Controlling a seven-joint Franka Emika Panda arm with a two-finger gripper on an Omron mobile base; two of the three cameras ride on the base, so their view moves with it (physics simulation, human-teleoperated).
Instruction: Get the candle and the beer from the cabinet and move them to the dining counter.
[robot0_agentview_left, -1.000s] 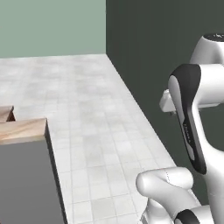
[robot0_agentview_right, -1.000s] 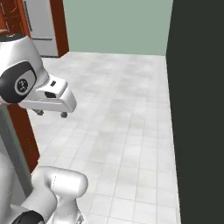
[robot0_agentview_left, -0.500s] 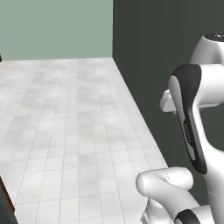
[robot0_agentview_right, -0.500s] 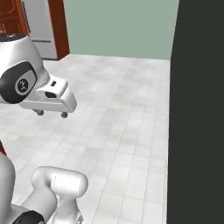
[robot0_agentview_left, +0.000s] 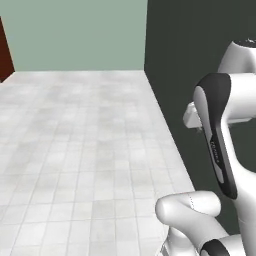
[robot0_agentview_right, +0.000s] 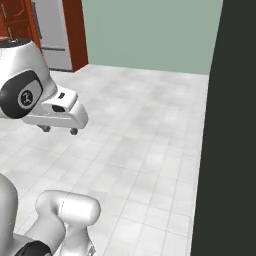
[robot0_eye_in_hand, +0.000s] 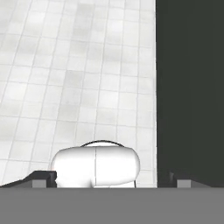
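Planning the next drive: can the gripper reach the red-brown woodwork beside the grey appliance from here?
Probably not. The open gripper hangs over tiled floor, and the woodwork stands far across the room. Nothing blocks the way, but it looks too distant.

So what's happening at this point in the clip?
Nothing is being handled. The robot's gripper hangs open and empty over a pale tiled floor, with a dark wall close on its right and a green wall ahead. A reddish-brown wooden unit and a grey appliance stand at the far left in the right base view. No candle, beer or counter is in front of it, so it looks to be in transit.
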